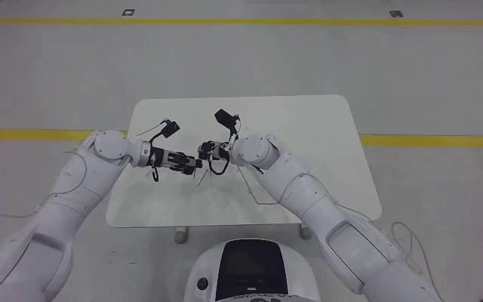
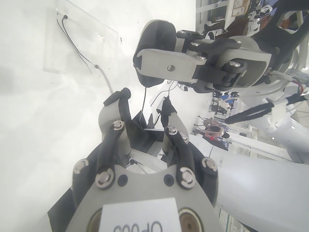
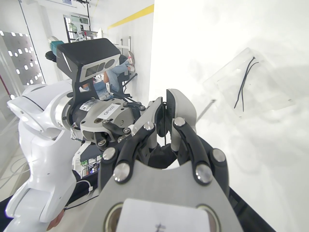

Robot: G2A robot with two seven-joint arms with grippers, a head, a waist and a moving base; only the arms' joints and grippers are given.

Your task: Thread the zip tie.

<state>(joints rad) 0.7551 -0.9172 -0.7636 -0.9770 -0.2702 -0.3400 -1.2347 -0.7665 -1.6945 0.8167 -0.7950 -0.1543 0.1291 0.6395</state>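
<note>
A thin black zip tie [image 3: 165,126] is pinched between the shut fingers of my right gripper [image 3: 165,107]. In the left wrist view the same zip tie [image 2: 144,97] hangs from my right gripper [image 2: 142,73] and runs down between the spread fingers of my left gripper [image 2: 144,102], which is open around it. From above, the left gripper [image 1: 198,161] and right gripper [image 1: 205,149] meet tip to tip over the left part of the white table [image 1: 302,136].
A clear flat tray [image 2: 96,32] lies on the table below the grippers, with two more black zip ties [image 3: 243,85] on it. A pale strip [image 2: 106,80] lies beside the tray's corner. The table's far and right parts are bare.
</note>
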